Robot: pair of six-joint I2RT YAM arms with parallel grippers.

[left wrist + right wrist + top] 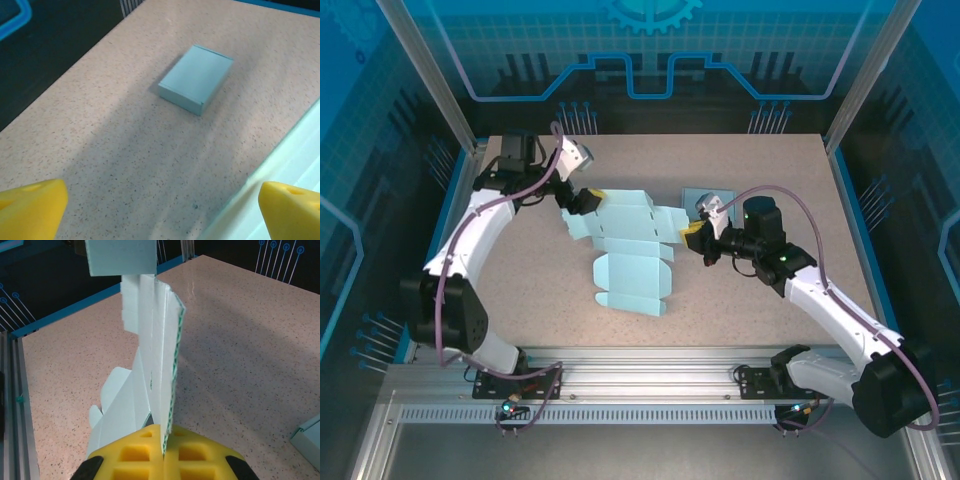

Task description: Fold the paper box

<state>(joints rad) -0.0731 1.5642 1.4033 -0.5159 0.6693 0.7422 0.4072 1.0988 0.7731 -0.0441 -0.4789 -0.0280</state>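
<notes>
Right gripper (164,442) pinched shut on the edge of the flat paper box (630,250), seen edge-on from the wrist. Left gripper (161,210) gaping, gripping nothing, at the sheet's far corner. Beyond lies a small closed box (196,80), partly hidden from overhead.

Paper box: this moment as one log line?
paper box: unfolded | right pincer: shut on its edge | left pincer: open, empty | small box: lying aside
</notes>
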